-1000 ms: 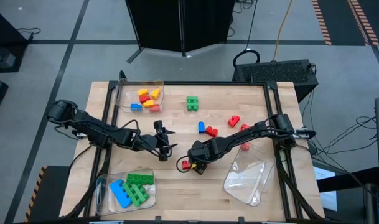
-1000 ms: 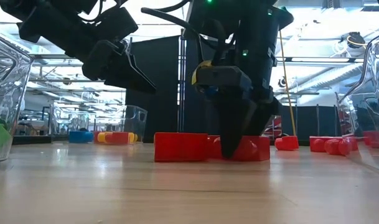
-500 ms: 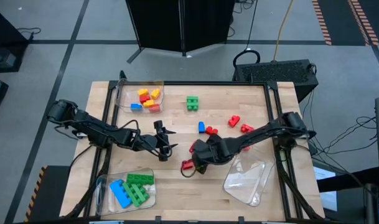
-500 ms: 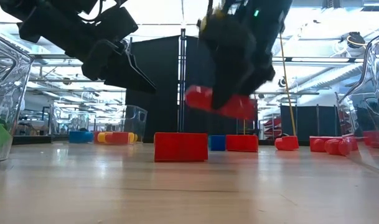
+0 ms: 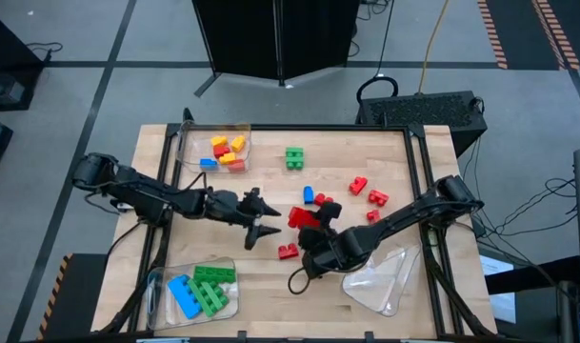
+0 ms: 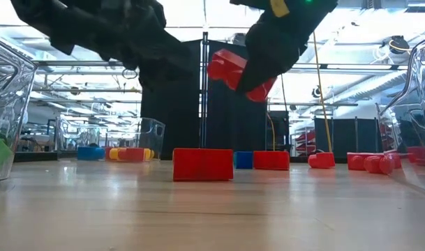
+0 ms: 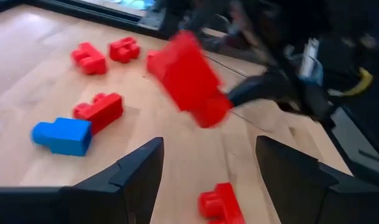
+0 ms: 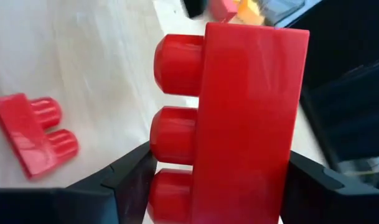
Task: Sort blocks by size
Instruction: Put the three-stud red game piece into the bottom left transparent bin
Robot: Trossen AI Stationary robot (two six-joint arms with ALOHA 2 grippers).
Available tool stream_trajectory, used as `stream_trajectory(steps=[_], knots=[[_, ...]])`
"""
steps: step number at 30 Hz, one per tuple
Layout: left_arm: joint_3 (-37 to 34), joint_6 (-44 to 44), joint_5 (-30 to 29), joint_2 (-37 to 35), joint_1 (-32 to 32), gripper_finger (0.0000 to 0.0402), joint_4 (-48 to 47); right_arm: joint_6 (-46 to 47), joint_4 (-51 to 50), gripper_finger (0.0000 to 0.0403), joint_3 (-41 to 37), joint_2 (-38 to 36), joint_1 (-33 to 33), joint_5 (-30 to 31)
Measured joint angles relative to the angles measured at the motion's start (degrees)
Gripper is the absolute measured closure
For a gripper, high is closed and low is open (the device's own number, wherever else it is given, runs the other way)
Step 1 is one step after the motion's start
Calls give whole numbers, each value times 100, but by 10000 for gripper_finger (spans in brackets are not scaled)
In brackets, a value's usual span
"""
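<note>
My right gripper [image 5: 309, 223] is shut on a long red brick [image 5: 301, 216], held in the air over the table's middle; it also shows in the low view [image 6: 234, 72]. A small red brick [image 5: 288, 251] lies flat on the table just nearer. My left gripper [image 5: 262, 216] is open and empty, just left of the held brick, its fingers pointing at it. A blue brick [image 5: 309, 194], several red bricks [image 5: 356, 185] and a green one [image 5: 294, 157] lie loose on the far half of the table. My right gripper pinches the long red brick between its two fingers, one on the studded side [image 8: 170, 186] and one on the opposite face [image 8: 270, 186], at one end of the brick. The fingers slant down from the table's near right. The brick is lifted clear and tilted.
A clear tray [image 5: 190, 143] at the far left holds yellow, red, orange and blue small bricks. A clear tray [image 5: 166, 305] at the near left holds green and blue long bricks. A clear tray [image 5: 380, 276] lies tipped at the near right, under my right arm.
My right gripper has risen from the table with the long red brick, which is now lifted clear and tilted; the small red brick beside it has stayed on the table. My left gripper has moved a little toward the table's right, toward the held brick.
</note>
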Motion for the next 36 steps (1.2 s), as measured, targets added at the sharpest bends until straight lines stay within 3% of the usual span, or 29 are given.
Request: stream_trajectory(steps=[8, 18, 22, 31, 36], knots=[[0, -541, -92, 287, 413, 112, 438, -680, 40, 140, 0, 0, -45, 226], [172, -751, 642, 867, 538, 31, 1126, -933, 50, 139, 6, -2, -237, 298], [302, -763, 581, 942, 538, 9, 1126, -1030, 51, 139, 7, -2, -235, 281], [576, -764, 330, 947, 667, 4, 934, -1266, 121, 138, 17, 99, -231, 274], [701, -760, 294, 1069, 689, 32, 577, -1277, 131, 138, 17, 117, -231, 299]])
